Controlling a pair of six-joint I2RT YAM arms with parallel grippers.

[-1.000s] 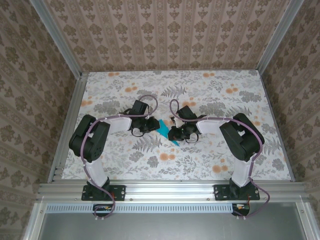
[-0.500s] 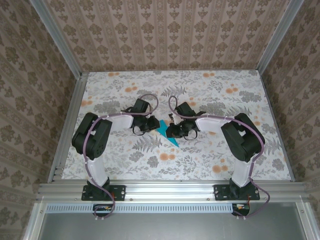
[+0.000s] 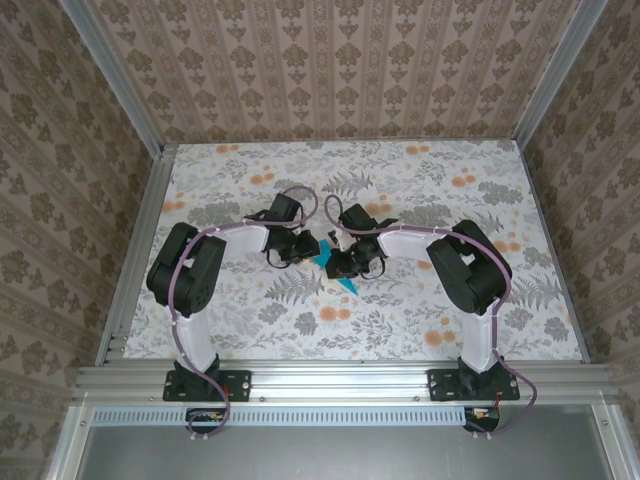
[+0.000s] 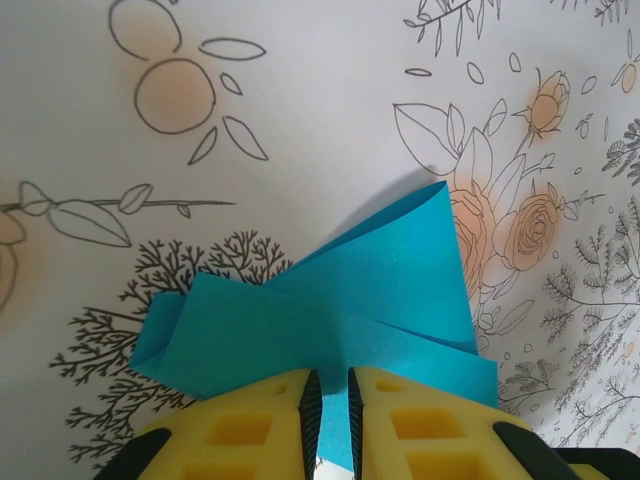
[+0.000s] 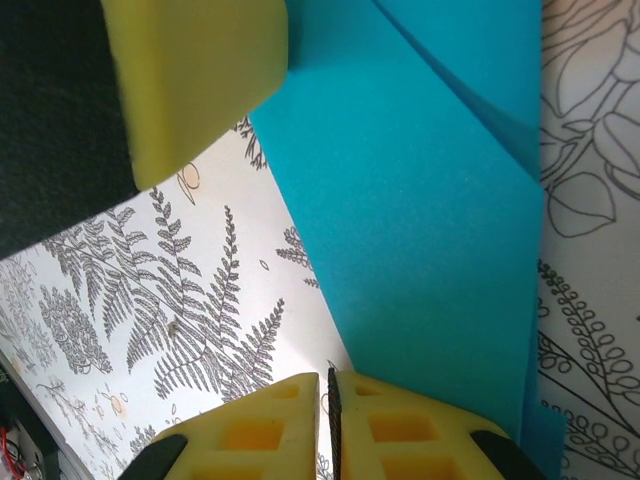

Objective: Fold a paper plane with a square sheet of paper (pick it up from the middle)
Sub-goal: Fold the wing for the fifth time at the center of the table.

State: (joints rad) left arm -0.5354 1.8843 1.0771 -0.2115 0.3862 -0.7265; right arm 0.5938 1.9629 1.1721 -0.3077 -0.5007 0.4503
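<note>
Resting on the folded paper (image 4: 330, 300) on the bench (image 4: 300, 120), the left gripper (image 4: 330, 400) is nearly closed; the right gripper (image 5: 328, 400) is pressed together at one edge.

Both arms look alike: the left arm (image 3: 185, 280) and the right arm (image 3: 470, 272) are built of chunky black joint housings joined by smooth white links. A pale lilac cable (image 3: 297, 190) runs along each and loops free near the wrist. Each stands on a small black base (image 3: 195, 381). The fingers (image 4: 250, 430) are bright yellow blocks with square moulded pockets and thin black inner edges.
</note>
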